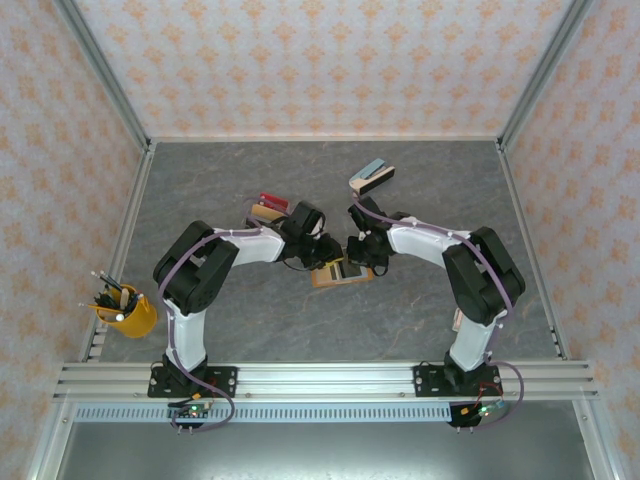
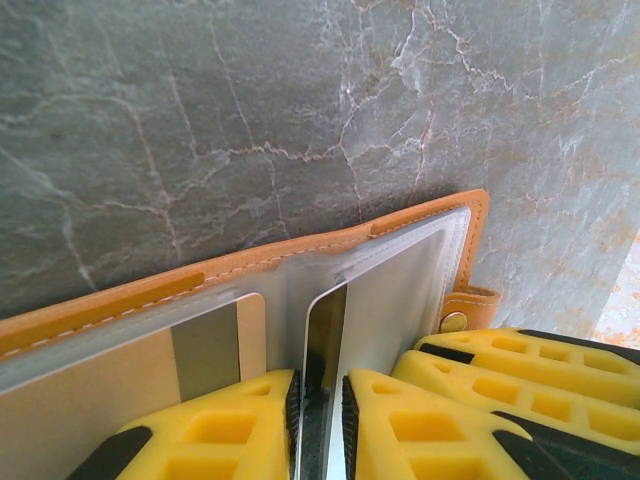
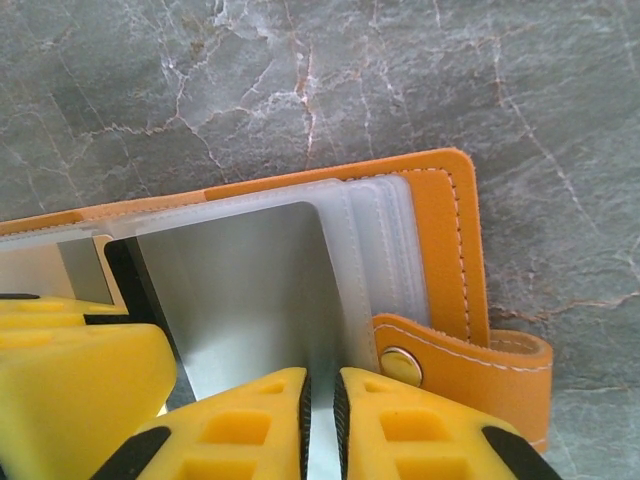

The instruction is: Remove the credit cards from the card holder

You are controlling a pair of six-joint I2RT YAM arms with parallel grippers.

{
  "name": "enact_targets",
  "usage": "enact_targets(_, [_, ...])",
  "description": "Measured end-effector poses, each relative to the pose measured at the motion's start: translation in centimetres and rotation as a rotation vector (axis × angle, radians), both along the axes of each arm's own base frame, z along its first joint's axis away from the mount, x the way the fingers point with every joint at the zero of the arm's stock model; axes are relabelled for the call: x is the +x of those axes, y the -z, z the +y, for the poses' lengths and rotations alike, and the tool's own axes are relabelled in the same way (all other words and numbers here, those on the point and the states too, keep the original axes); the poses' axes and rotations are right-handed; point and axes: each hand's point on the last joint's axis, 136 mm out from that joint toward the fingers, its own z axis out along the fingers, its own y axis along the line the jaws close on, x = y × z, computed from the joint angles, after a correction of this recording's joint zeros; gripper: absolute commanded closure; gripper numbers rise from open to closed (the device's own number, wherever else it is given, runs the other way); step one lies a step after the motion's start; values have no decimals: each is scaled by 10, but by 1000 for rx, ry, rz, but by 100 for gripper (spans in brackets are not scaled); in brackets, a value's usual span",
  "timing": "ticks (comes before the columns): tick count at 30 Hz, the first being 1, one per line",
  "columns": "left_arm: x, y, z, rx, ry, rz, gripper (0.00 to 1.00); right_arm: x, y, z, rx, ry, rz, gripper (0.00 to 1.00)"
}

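Yellow left fingers straddle one stiff, slick card edgewise; my right fingers narrowly clamp the floppy card holder.

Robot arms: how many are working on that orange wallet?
2. The left arm reaches in from the left, the left gripper part open around the edge of a silvery card in the card holder; the right arm reaches in from the right, the right gripper closed on a clear sleeve.

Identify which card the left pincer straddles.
The shiny silver card, edge-on in the part-open left pincer; the beige grey-striped card lies flat in the orange-tan leather card holder.
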Motion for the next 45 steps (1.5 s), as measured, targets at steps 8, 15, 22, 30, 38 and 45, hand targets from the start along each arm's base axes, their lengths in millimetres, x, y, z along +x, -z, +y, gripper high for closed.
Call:
enact_targets(8, [0,0,2,33,27,-9,79,1,1,1,12,0,6,82])
enact_targets(15, [-1,0,1,23,35,-11,82,1,2,1,12,0,8,83])
enact_targets(22, [-1,1,1,-23,44,-30,86,1,3,2,9,0,12,83])
enact_targets(30, [0,0,3,-62,46,-57,96,1,3,1,8,5,16,83])
enact_targets(38, [-1,-5,5,-86,47,-77,100,2,3,2,12,8,17,83])
enact_targets(45, [-4,-13,12,-86,48,-93,100,5,2,6,29,8,9,83])
